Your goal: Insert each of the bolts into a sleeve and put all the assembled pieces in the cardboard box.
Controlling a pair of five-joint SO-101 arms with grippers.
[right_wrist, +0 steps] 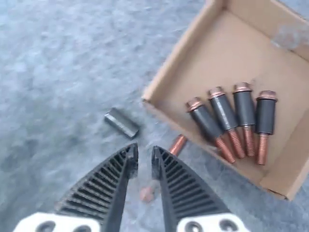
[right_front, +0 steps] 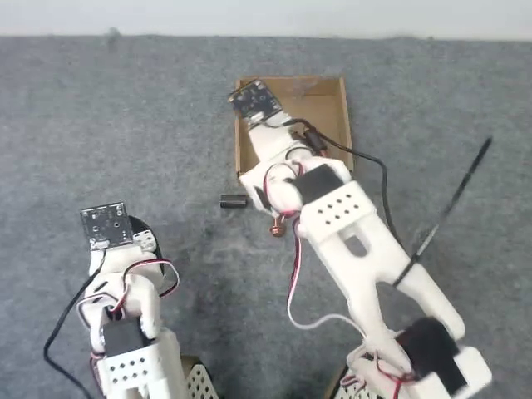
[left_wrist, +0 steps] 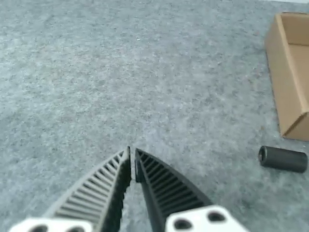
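Right claw [right_wrist: 144, 153] narrow, empty, over loose bolt [right_wrist: 177, 144] on surface [right_wrist: 58, 72], just beside cardboard box [right_wrist: 183, 53]. I think: open wider, straddle shank, grip near head. Sleeve [right_wrist: 122, 123] near. Left claw [left_wrist: 133, 155] almost closed, empty.

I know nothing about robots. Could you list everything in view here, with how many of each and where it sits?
cardboard box: one, brown, open, at the table's far side.
assembled pieces: four, copper bolts in black sleeves, side by side in the box.
loose sleeve: one, black, on the carpet just outside the box.
loose bolt: one, copper, on the carpet near the box.
carpet: one, grey, covering the table.
left arm: one, white, away from the box.
right arm: one, white, at the box.
left hand: one, black fingers, shut, over bare carpet.
right hand: one, black fingers slightly apart, above the loose bolt.
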